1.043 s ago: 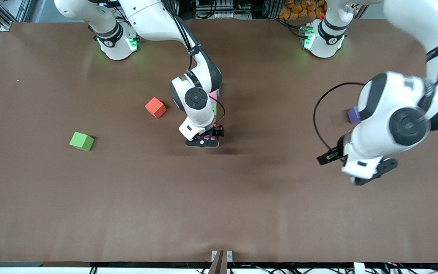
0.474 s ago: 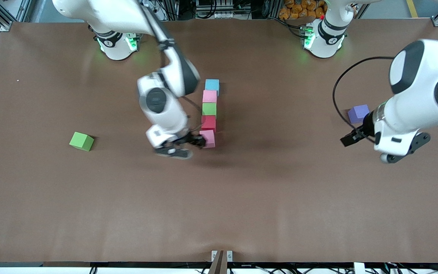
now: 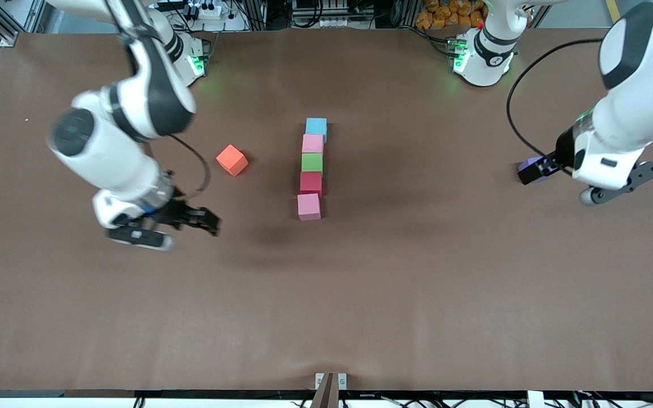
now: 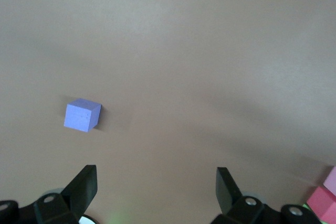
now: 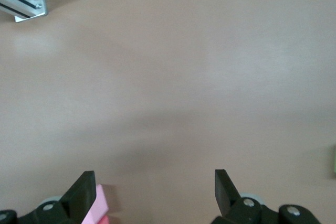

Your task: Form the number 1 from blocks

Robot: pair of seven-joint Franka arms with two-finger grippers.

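Blocks (image 3: 312, 169): five in a column mid-table. Judged step: column built, arms withdrawing. Left gripper (image 4: 156, 184), jaws open, empty, over purple block (image 4: 82, 115); rising away. Right gripper (image 5: 155, 184) likewise open, empty.

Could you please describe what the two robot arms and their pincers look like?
Both arms have glossy white shells with black bands and round black caps at the joints. Each base glows green near its collar. A thin black cable loops beside each wrist. The right pincer and left pincer are black, with flat wedge-shaped fingers and small silver screws at their mounts.
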